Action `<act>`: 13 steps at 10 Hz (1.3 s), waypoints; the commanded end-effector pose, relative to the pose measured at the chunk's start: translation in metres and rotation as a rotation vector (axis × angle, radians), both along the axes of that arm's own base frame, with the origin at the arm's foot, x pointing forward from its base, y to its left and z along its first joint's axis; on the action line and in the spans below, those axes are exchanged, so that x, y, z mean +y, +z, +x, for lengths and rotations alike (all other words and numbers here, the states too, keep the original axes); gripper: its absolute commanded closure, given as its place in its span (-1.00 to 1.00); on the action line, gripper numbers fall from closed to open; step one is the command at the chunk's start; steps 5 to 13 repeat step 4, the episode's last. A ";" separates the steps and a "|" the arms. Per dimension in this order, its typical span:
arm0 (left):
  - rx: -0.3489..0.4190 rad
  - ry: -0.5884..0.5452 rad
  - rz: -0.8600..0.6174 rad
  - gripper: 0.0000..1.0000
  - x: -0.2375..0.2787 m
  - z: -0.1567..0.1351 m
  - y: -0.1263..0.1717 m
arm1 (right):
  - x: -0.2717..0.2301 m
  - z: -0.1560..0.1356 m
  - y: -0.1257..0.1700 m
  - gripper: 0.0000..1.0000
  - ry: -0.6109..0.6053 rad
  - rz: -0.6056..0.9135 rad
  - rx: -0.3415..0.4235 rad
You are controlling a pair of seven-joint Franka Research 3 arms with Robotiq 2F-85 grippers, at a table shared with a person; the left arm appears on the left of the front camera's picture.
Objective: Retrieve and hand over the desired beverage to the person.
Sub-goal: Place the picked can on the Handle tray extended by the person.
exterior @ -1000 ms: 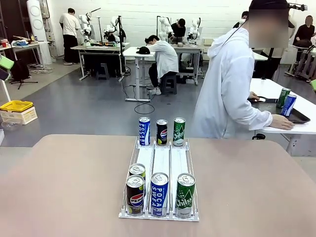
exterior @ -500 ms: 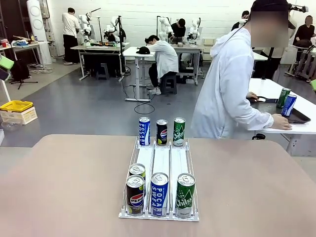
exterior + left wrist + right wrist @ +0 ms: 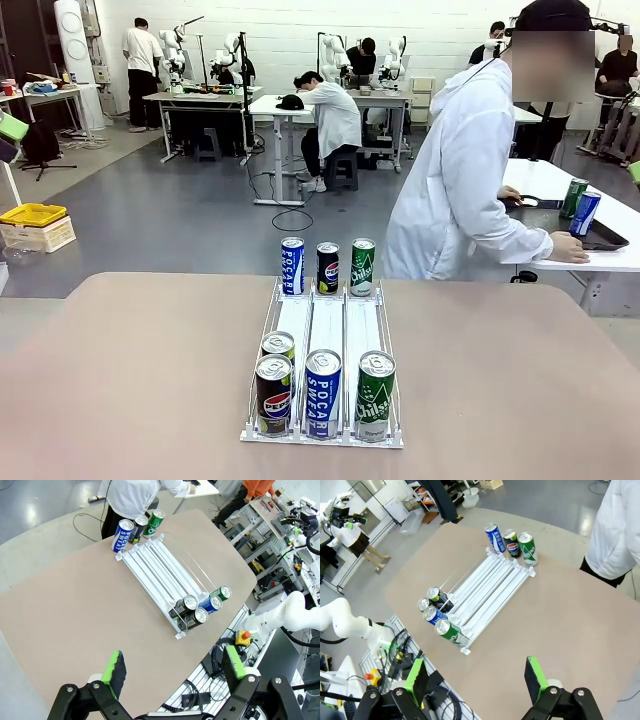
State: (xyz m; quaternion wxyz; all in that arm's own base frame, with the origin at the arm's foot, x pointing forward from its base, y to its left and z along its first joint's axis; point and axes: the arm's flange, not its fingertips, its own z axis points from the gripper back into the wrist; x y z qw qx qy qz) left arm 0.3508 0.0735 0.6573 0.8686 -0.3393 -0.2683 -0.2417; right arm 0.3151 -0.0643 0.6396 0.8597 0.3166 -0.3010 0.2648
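The person [image 3: 460, 180] in a white hooded jacket stands past the table's far right edge, turned toward a side table, one hand resting on it. A clear three-lane can rack [image 3: 325, 330] lies mid-table. At its near end stand a Pepsi can [image 3: 273, 395], a blue Pocari Sweat can [image 3: 323, 393] and a green Chilsung can [image 3: 375, 396], with another can [image 3: 279, 346] behind the Pepsi. Three more cans [image 3: 327, 266] stand at the far end. My left gripper [image 3: 172, 667] is open, high above the table. My right gripper [image 3: 476, 677] is open too, also high up.
The side table [image 3: 600, 215] at right holds a green can [image 3: 573, 197], a blue can [image 3: 584, 213] and a dark tray. Bare tabletop [image 3: 130, 370] spreads on both sides of the rack. Other people and work tables stand farther back.
The person has shifted slightly, leaning a little more toward the side table; cans and rack have not moved.
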 end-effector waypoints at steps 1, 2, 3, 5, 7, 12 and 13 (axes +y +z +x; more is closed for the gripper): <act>-0.020 -0.008 -0.017 -1.00 0.000 0.001 0.000 | -0.001 0.002 0.000 -1.00 0.010 -0.001 -0.005; -0.020 -0.008 -0.017 -1.00 0.000 0.001 0.000 | -0.001 0.002 0.000 -1.00 0.010 -0.001 -0.005; -0.020 -0.008 -0.017 -1.00 0.000 0.001 0.000 | -0.001 0.002 0.000 -1.00 0.010 -0.001 -0.005; -0.020 -0.008 -0.017 -1.00 0.000 0.001 0.000 | -0.001 0.002 0.000 -1.00 0.010 -0.001 -0.005; -0.020 -0.008 -0.017 -1.00 0.000 0.001 0.000 | -0.001 0.002 0.000 -1.00 0.010 -0.001 -0.005; -0.020 -0.008 -0.017 -1.00 0.000 0.001 0.000 | -0.001 0.002 0.000 -1.00 0.010 -0.001 -0.005; -0.020 -0.008 -0.017 -1.00 0.000 0.001 0.000 | -0.001 0.002 0.000 -1.00 0.010 -0.001 -0.005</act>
